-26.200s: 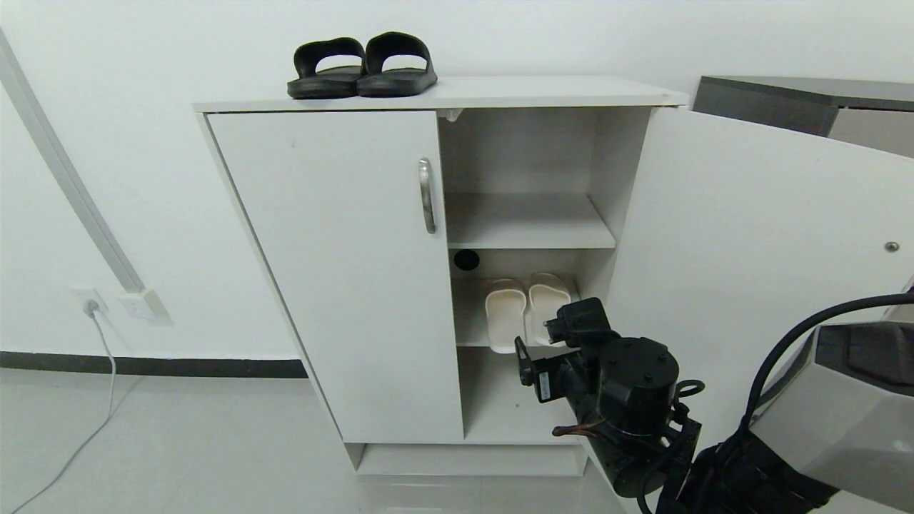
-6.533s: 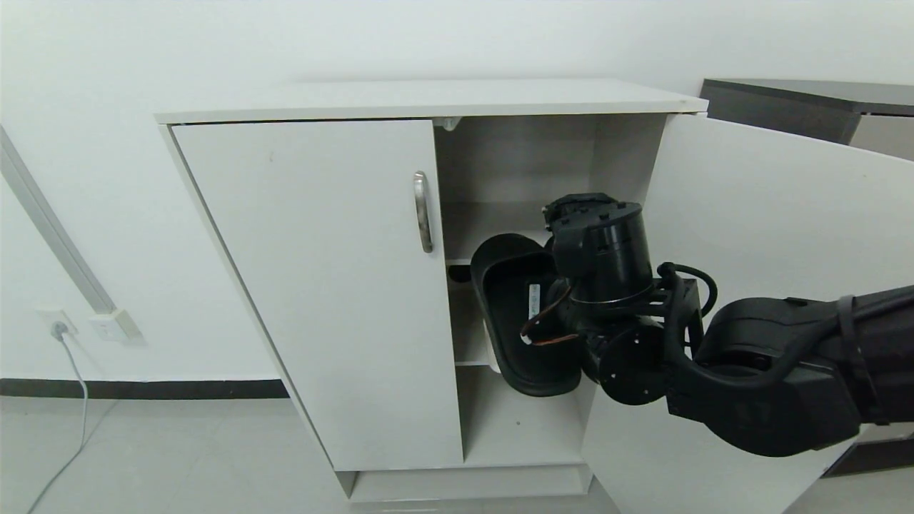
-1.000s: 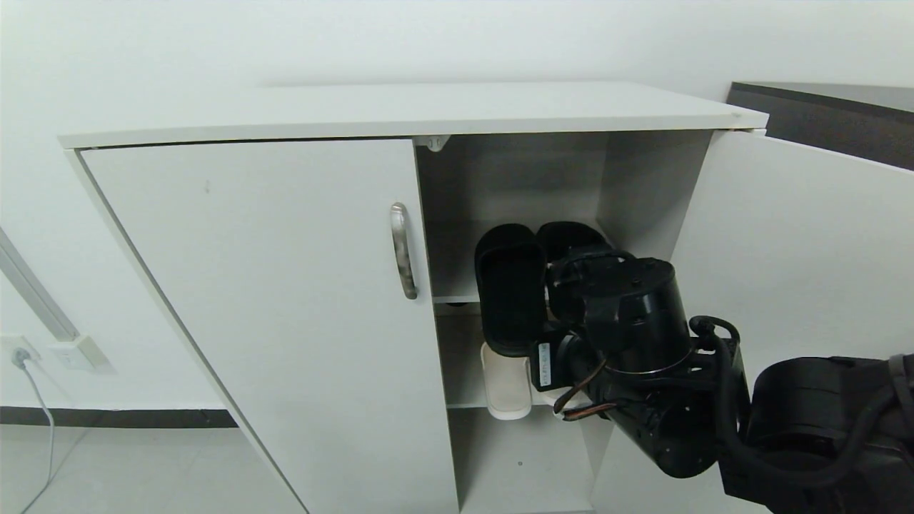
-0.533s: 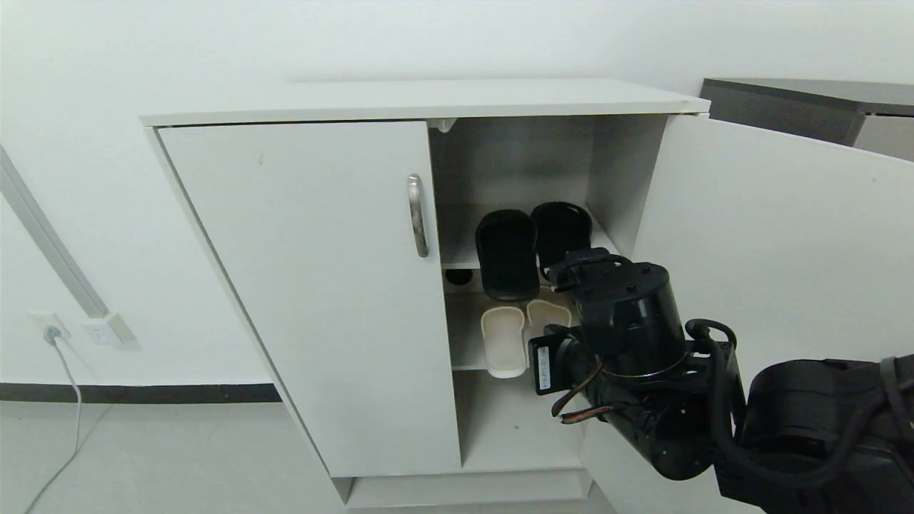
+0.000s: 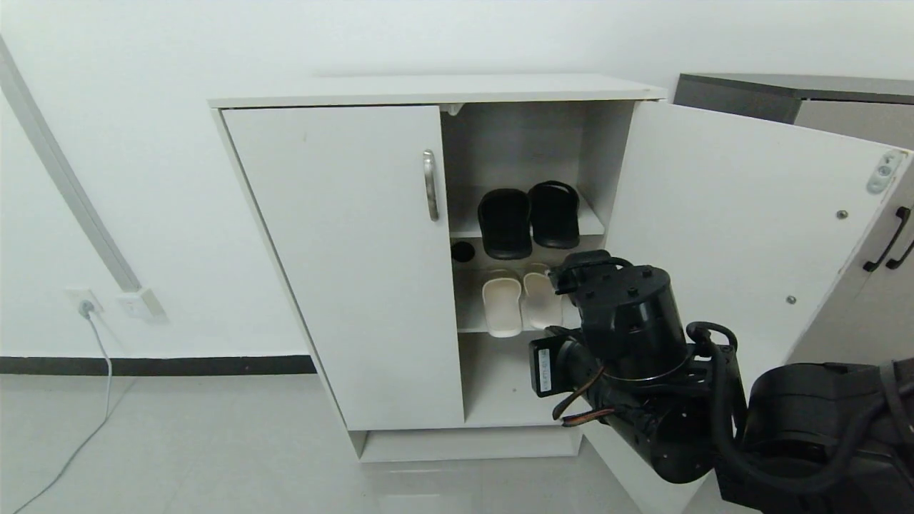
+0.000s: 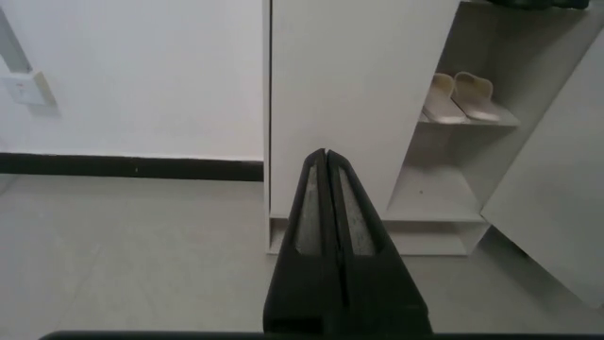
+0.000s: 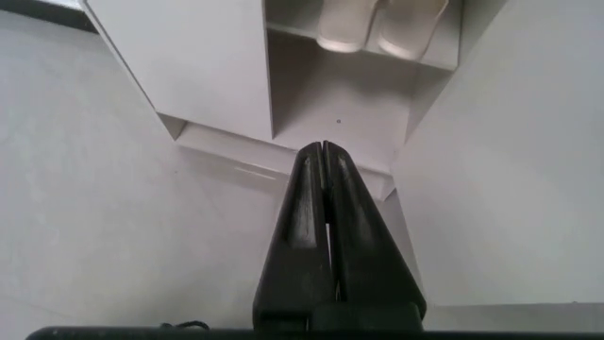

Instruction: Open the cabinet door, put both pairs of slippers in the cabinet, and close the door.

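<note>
Your right gripper (image 7: 324,151) has its 2 fingers pressed together with nothing between them, aimed down at the floor just before the cabinet (image 5: 443,89) base. Above and beyond it, the white slippers (image 5: 520,303) sit side by side on the middle shelf, with the black slippers (image 5: 528,218) on the shelf over those. The swung-out right door (image 5: 721,228) stands just beside that arm. Your left gripper (image 6: 325,156) is likewise clamped on nothing, farther back, facing the closed left door (image 5: 343,257).
</note>
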Controlling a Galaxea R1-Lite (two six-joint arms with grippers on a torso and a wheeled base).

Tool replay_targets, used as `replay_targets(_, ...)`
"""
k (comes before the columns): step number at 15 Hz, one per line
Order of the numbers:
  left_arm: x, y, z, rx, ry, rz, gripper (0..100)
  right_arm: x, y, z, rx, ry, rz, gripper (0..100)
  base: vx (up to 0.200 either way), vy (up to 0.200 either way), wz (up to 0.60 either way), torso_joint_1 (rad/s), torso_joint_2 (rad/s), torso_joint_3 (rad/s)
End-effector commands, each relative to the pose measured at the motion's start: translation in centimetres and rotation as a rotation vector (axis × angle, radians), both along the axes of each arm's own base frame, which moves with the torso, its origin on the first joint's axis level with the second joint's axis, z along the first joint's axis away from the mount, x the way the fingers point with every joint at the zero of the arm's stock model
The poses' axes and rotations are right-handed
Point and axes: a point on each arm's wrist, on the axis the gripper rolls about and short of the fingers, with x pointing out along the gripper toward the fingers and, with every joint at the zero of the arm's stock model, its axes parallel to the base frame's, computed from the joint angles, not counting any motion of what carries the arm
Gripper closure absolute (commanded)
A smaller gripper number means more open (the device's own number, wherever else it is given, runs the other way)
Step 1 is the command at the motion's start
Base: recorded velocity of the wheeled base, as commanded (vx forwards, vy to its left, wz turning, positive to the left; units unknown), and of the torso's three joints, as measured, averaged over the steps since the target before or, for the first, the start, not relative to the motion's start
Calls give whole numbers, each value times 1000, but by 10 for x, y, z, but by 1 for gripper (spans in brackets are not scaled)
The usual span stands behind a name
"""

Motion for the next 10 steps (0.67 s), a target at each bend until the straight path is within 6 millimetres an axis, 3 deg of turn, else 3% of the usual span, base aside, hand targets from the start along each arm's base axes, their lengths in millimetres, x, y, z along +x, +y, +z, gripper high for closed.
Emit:
replay_targets(1, 0, 0, 0, 0, -2, 1, 100, 0, 0, -2, -6, 4, 4, 100, -200, 0, 0, 7, 2, 2)
replay_targets(3, 0, 0, 0, 0, 1, 1, 100, 0, -2, -8, -47, 12, 9, 100, -200, 0, 0, 0, 0, 5)
replay_targets(10, 0, 0, 0, 0, 0, 1, 100, -1, -3, -14, -54, -14, 20, 100, 0, 0, 0, 0, 0, 0)
